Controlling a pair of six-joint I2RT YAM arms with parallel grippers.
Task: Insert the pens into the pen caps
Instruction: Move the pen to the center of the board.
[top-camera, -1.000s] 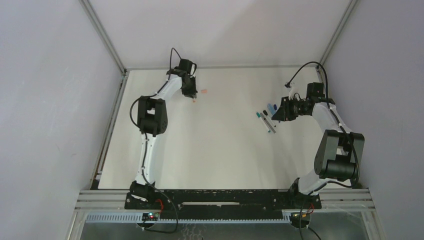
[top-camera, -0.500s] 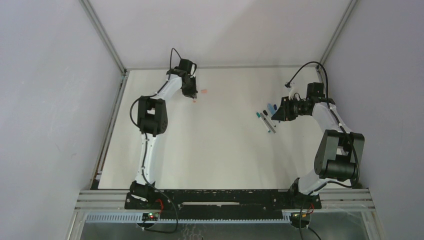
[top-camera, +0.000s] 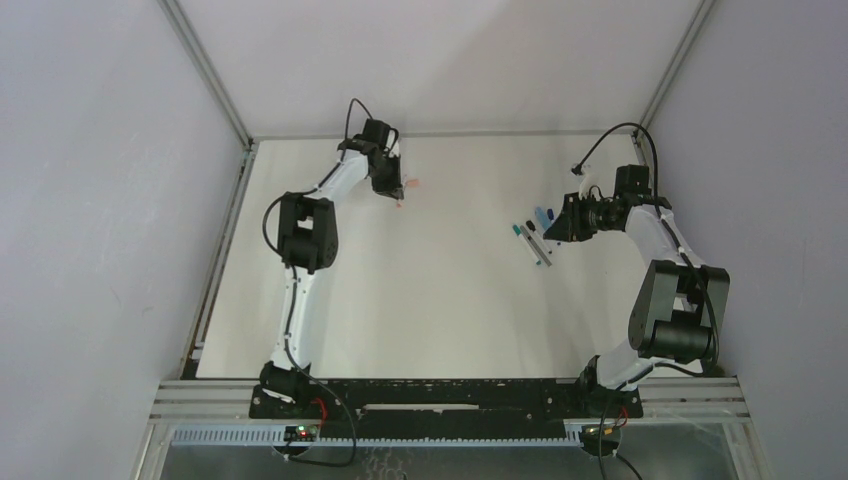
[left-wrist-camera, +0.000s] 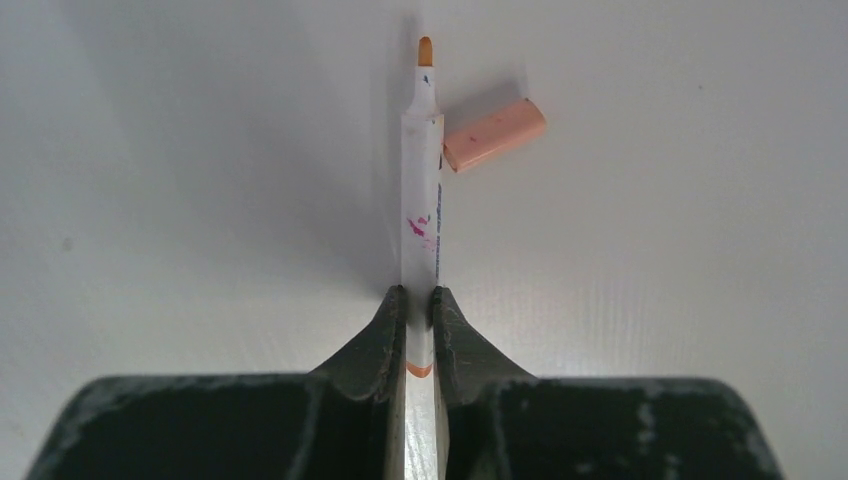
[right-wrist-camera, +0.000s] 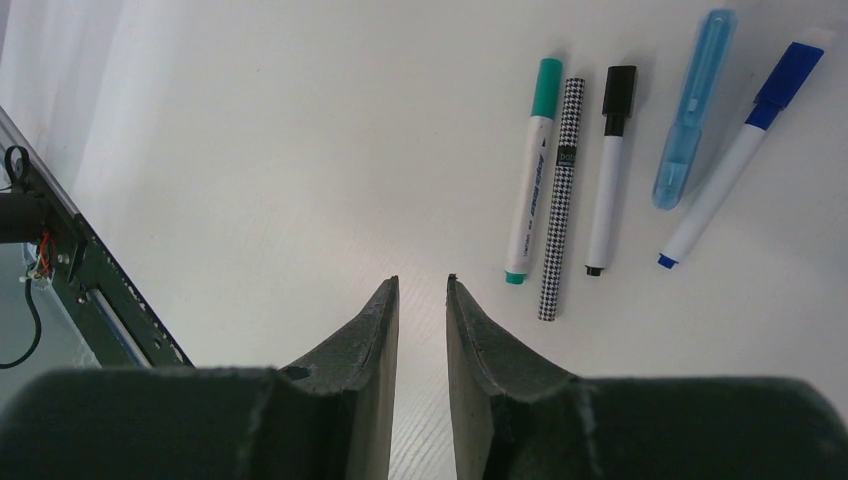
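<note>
Clamping the white pen (left-wrist-camera: 421, 190) in my left gripper (left-wrist-camera: 420, 300), orange tip pointing away from the fingers; the salmon cap (left-wrist-camera: 494, 133) lies slanted just right of that tip. Next, I judge, tip must meet cap mouth. My right gripper (right-wrist-camera: 421, 285), fingers slightly apart, holds nothing; capped pens (right-wrist-camera: 610, 170) lie beyond.

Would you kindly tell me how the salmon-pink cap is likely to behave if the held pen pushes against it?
The salmon-pink cap is a tiny stub lying loose on the smooth table, so it would probably skid away from the pen. Its flat-looking sides suggest sliding or pivoting rather than rolling.
</note>
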